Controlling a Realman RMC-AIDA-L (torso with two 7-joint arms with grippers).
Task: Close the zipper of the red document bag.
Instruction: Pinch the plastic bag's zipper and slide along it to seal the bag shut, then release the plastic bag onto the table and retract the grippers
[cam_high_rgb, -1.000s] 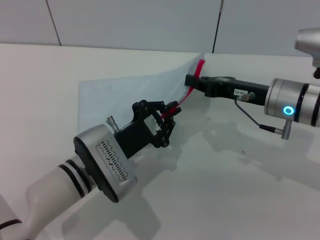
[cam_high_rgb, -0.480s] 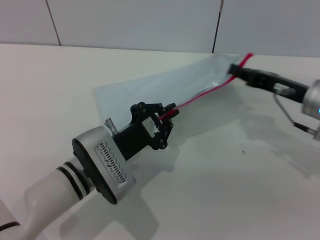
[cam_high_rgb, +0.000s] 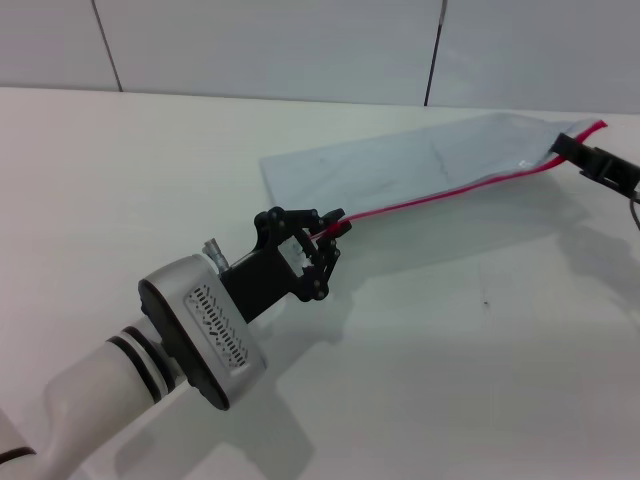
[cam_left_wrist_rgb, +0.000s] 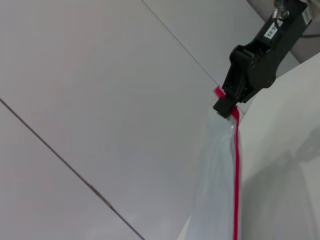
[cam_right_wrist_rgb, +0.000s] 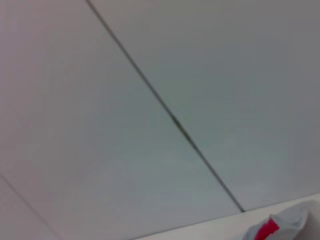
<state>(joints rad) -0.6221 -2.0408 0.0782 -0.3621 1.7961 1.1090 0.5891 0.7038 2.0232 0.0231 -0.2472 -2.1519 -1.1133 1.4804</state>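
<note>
The red document bag (cam_high_rgb: 420, 165) is a pale blue-grey pouch stretched out across the white table, its far end raised. Along its near long edge runs the zipper (cam_high_rgb: 450, 193), a thin red strip pulled taut. My left gripper (cam_high_rgb: 330, 228) is shut on the strip's near end. At the far right, my right gripper (cam_high_rgb: 572, 148) is shut on the zipper's other end, and the slider itself is hidden there. The left wrist view shows the bag (cam_left_wrist_rgb: 215, 170), the red zipper (cam_left_wrist_rgb: 236, 175) and the right gripper (cam_left_wrist_rgb: 225, 104) clamped on its tip. A red tip of the zipper (cam_right_wrist_rgb: 265, 230) shows in the right wrist view.
A bare white table (cam_high_rgb: 470, 350) spreads in front of the bag and to the left of it. A grey panelled wall (cam_high_rgb: 300, 45) stands behind the table's far edge.
The right gripper has travelled far to the right, pulling the red strip's end with it. The bag, bunched and lifted before, has slid rightward and drawn out long and flat. The left gripper stayed nearly still.
</note>
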